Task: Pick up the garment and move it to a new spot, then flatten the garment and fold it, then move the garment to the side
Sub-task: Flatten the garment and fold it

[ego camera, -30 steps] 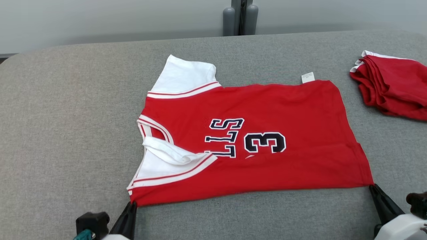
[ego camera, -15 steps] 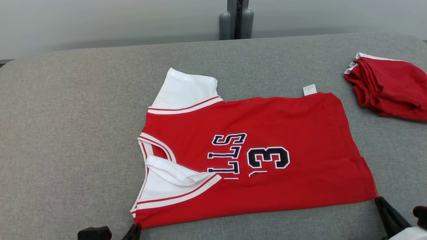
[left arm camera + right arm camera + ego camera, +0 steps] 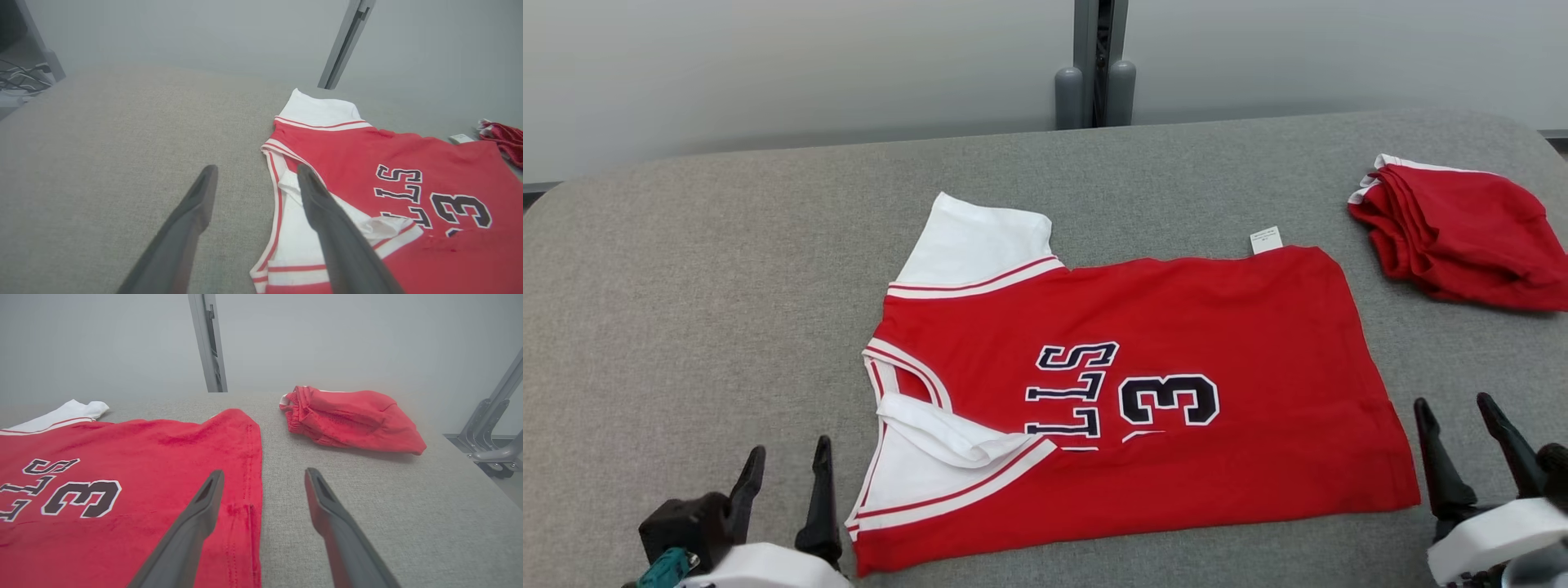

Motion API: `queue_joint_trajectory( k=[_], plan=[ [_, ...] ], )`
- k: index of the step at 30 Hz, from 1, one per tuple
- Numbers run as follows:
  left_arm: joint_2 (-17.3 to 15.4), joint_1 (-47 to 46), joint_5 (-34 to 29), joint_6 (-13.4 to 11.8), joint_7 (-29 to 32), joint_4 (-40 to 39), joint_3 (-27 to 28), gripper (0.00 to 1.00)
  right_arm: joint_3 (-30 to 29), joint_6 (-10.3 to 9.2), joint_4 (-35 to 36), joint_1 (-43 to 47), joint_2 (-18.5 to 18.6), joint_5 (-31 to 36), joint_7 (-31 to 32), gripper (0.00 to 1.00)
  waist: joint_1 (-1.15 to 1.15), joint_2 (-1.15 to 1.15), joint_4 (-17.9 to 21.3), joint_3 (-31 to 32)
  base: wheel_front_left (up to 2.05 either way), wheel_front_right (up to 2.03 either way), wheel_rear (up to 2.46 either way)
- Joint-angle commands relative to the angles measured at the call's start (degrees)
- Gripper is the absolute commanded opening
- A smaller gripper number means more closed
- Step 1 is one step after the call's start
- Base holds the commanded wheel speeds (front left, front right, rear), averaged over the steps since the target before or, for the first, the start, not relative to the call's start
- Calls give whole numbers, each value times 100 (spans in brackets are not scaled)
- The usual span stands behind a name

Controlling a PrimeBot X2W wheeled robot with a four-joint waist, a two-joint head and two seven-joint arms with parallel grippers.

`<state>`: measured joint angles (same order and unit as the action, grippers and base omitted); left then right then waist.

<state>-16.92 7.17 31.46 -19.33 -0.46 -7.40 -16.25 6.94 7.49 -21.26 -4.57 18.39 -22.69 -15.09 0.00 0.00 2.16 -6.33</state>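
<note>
The garment (image 3: 1160, 318) is a red jersey with white sleeves and dark lettering, folded lengthwise and lying flat on the grey table (image 3: 686, 269). It also appears in the left wrist view as the garment (image 3: 367, 163) and in the right wrist view as the garment (image 3: 143, 457). My left gripper (image 3: 788, 457) stands open just left of the jersey's near sleeve corner, holding nothing. My right gripper (image 3: 1454, 412) stands open just right of the hem's near corner, also empty. Left gripper (image 3: 255, 173) has both fingers left of the jersey; right gripper (image 3: 263, 477) is clear of the hem edge.
A second red garment (image 3: 1462, 233), bunched and folded, lies at the table's far right, also seen as the red pile (image 3: 351, 418). A grey post (image 3: 1094, 65) rises behind the table's far edge. A metal frame (image 3: 490, 428) stands off the table's right side.
Both grippers have let go of the jersey's near corners and opened, lifting clear beside it. The camera has tilted, shifting the whole scene downward.
</note>
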Motion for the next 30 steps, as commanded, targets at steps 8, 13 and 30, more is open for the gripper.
queue_joint_trajectory(
  k=[8,13,30],
  plan=[
    [269,-733,-199,283,-445,490,-281,100,214,2,405,-181,-270,182,-10,100,0,0,54,-12,0,0,0],
    [427,-1344,-299,481,-396,1124,-547,100,379,2,449,-236,-335,158,-10,100,0,0,103,-113,0,0,0],
    [449,-4899,3,1443,1076,4305,-572,100,738,2,539,-895,-306,80,-10,100,0,0,529,-1008,0,0,0]
  ],
)
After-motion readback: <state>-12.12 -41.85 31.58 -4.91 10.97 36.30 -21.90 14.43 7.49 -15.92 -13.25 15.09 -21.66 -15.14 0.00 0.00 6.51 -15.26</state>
